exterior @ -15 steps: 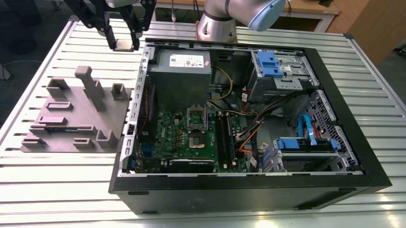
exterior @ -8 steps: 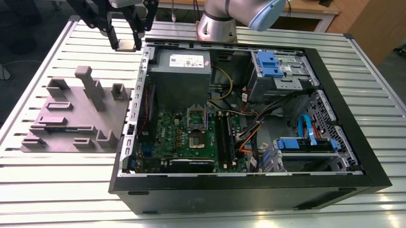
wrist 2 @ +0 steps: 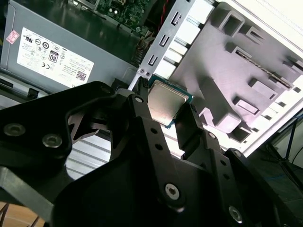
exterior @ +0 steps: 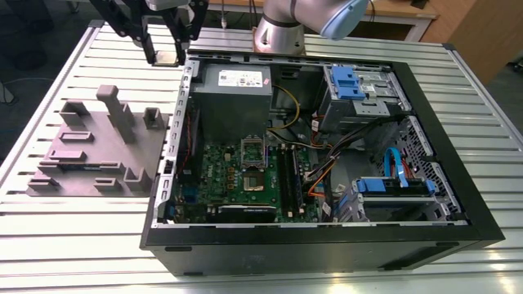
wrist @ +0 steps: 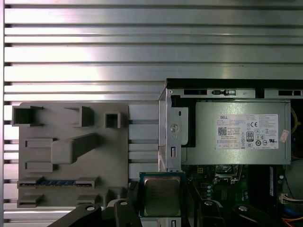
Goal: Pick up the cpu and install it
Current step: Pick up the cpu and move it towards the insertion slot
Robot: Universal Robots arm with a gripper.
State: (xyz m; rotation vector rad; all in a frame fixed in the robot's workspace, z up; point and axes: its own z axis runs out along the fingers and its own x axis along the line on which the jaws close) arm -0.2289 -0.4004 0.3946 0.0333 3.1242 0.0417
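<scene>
Clamping the claw point(exterior: 168, 50) on the chip point(exterior: 168, 57), with the two black fingers point(wrist 2: 137, 106) drawn in only as far as the chip's opposite edges and pressing against them. Holding the chip off the slatted metal table point(exterior: 82, 245), just outside the open computer case point(exterior: 327, 245), by the case's far corner on the exterior view's left. Hanging beyond the grey plastic fixture point(exterior: 98, 153) with its upright blocks, and well apart from the socket point(exterior: 253, 156) on the green board point(exterior: 237, 184) inside the case. Turning the chip's silver-grey metal top toward both wrist views, with a thin green edge showing around it in the second wrist view. Touching nothing but the chip, as far as can be seen. Sitting in the case's far corner, close to the claw, the grey power supply box point(exterior: 233, 86). Bearing on that box a white label point(wrist: 248, 132) crowded with small print, round marks and barcodes, plus a small pink sticker point(wrist: 284, 136) at one end. Showing faint engraved writing on the chip's top in the first wrist view, too small to make out.
</scene>
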